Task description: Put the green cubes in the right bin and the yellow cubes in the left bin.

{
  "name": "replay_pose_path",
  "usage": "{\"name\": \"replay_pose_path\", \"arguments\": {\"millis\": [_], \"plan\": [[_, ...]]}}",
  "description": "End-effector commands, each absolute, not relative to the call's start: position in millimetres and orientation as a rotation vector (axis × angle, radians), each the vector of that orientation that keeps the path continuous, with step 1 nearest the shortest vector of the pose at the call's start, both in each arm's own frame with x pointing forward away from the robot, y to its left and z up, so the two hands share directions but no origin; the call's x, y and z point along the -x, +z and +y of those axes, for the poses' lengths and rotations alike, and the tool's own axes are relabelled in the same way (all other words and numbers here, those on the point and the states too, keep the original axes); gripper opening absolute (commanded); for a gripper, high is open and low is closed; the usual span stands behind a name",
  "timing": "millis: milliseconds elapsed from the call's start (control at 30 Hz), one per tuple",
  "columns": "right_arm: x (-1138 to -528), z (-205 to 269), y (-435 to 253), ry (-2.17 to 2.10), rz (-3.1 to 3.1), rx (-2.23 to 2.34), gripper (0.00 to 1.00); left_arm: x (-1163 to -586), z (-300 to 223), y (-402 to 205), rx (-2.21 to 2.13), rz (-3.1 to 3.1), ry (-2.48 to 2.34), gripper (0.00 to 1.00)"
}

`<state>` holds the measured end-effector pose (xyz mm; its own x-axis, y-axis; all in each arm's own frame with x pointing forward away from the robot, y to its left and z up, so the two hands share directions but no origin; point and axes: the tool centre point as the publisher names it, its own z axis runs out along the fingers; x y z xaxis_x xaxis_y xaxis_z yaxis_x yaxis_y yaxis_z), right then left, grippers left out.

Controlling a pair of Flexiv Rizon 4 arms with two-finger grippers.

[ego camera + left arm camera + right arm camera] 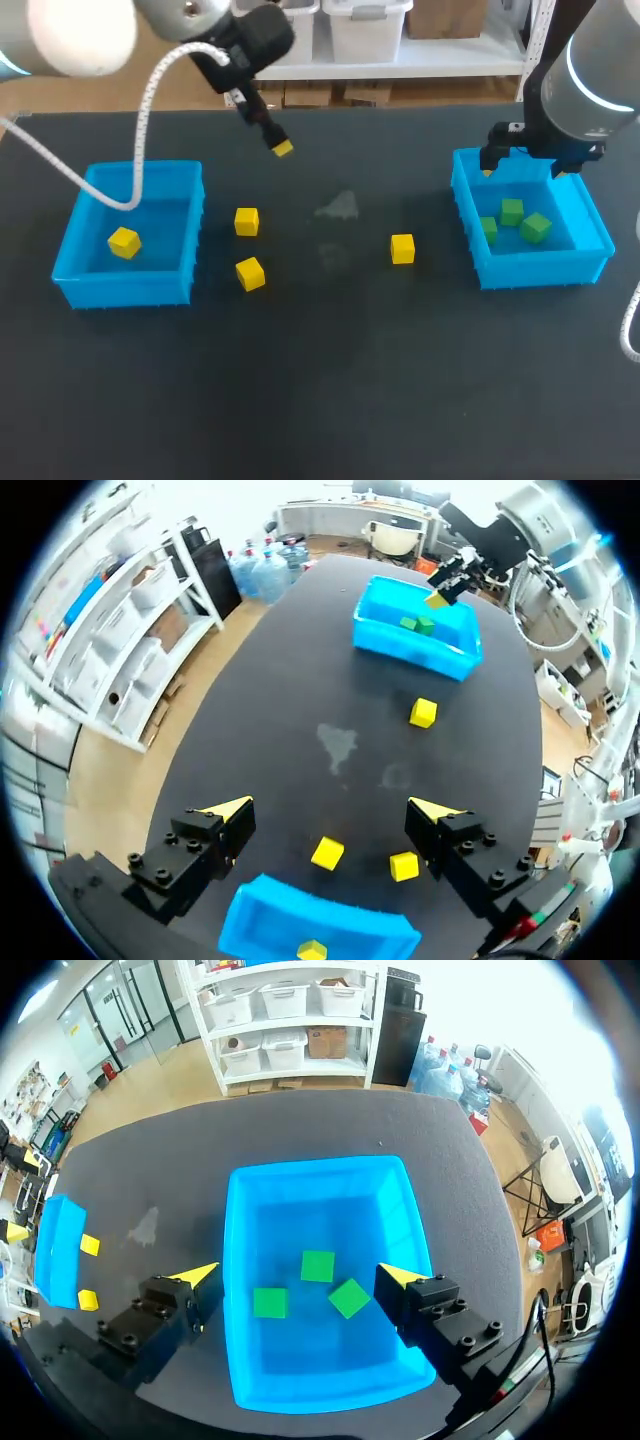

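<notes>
- Since all three green cubes (318,1266) sit in the right bin (310,1205), I judge that only yellow work is left.
- The yellow cubes (246,221) number four: one inside the left bin (125,288) and three loose on the table (330,380).
- Two of the loose ones form a pair (327,853) near the left bin. The third cube (402,248) lies apart, nearer the right bin.
- The left gripper (332,810) hangs above the table, its fingers spread wide with nothing between them.
- In its wrist view the pair lies under the gap between its fingers, on the side toward the left bin, and the third cube is well ahead of it.
- The left arm (180,20) is therefore the nearer one to the pair. A pick from the pair would probably call for a drop down and slightly back toward that bin, not a reach ahead.
- The cubes have no long axis. Both of the pair sit turned a little against the finger line, so a small wrist twist may be needed to meet flat faces.
- The right gripper (298,1276) hangs over the right bin with its fingers spread and empty, and the green cubes lie under and between them.
- The right arm (585,70) is nearer the third cube, yet that cube belongs in the left bin, well apart from it.
</notes>
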<state>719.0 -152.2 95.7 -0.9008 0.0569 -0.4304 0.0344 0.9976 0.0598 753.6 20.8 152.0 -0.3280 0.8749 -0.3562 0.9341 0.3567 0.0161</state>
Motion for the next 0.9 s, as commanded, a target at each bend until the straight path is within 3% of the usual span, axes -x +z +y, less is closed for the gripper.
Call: {"name": "replay_pose_path", "arguments": {"millis": [33,900], "plan": [[-718,-152,95,0.069,2.689,-0.066,1.0,-759,-2,151,-1.656,2.325,-0.277,1.0],[-718,-152,95,0.069,2.689,-0.066,1.0,-723,-84,103,-1.867,2.323,-0.307,1.0]]}}
